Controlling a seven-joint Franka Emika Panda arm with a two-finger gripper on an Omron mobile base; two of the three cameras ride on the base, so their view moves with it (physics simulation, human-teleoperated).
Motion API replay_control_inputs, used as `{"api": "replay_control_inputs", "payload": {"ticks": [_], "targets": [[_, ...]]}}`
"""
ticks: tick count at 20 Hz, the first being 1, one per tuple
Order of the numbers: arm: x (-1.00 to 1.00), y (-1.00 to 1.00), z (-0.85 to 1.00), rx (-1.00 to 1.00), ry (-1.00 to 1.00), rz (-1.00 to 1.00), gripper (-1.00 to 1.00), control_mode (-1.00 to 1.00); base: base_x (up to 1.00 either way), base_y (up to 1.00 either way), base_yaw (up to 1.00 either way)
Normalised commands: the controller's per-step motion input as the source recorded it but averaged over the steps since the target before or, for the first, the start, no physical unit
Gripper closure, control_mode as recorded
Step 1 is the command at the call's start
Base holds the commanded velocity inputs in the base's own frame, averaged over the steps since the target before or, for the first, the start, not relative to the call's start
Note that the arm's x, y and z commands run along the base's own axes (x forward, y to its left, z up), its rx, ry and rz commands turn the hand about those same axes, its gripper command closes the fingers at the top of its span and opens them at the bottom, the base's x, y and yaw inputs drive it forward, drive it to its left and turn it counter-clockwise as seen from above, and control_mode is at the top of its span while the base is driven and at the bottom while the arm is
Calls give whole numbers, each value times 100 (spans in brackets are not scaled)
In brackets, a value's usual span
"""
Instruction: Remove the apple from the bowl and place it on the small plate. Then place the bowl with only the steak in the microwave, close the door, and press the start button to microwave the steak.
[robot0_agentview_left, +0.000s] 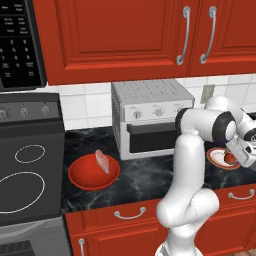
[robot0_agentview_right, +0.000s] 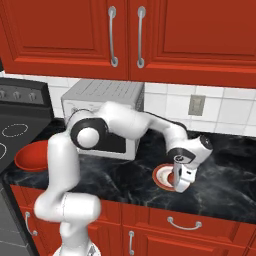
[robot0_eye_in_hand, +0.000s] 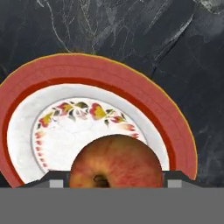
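- Left base view: your gripper (robot0_agentview_left: 239, 152) hangs over the small plate (robot0_agentview_left: 216, 157), far right of the bowl (robot0_agentview_left: 93, 172) holding the steak (robot0_agentview_left: 102, 161).
- Right base view: contact between hand and plate is unclear.
- Hand view: the apple (robot0_eye_in_hand: 116, 162) sits between your fingers, seemingly gripped, directly above the plate's near half.

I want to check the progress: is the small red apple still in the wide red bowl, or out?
Out. The wide red bowl holds only the pinkish steak; the small red apple is over the white-centred small plate.

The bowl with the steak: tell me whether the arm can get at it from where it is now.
Probably yes. The bowl sits in the open on the counter, nothing over it, steak inside. But the gripper hangs over the small plate, apple between its fingers.
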Motion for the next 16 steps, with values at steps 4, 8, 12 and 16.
{"api": "replay_control_inputs", "payload": {"ticks": [4, 8, 12, 16], "targets": [[38, -3, -35, 1, 2, 0, 100, -100, 0, 0, 0], [17, 18, -9, 0, 4, 0, -100, -100, 0, 0, 0], [0, 46, 0, 0, 4, 0, -100, -100, 0, 0, 0], [0, 40, 1, -1, 8, 0, -100, -100, 0, 0, 0]]}}
